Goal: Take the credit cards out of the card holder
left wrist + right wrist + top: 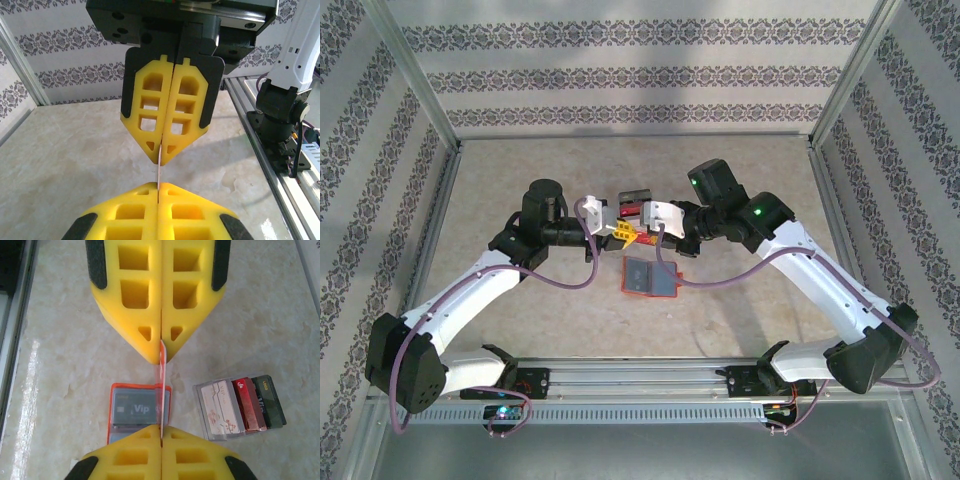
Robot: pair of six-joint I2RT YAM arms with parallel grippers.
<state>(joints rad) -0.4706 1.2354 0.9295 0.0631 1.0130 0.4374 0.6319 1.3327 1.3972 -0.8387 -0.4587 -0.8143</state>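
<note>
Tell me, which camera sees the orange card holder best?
The right wrist view. It looks straight down on the card holder, which lies open and close up with a grey Vip card inside. The top external view shows the card holder too, but small, lying flat on the table.

White arms, black joints, purple cables, green lights — left hand and right hand: yellow cut-out fingers, black-edged.

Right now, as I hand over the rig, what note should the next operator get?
Left tool: shut on a thin reddish card, held edge-on in mid-air.
Right tool: shut on the same card's other end.
Flat orange folding card holder lies open below, a grey Vip card inside.
Done: one card out.
To do: release one tool, set the card down, pull the Vip card.
</note>
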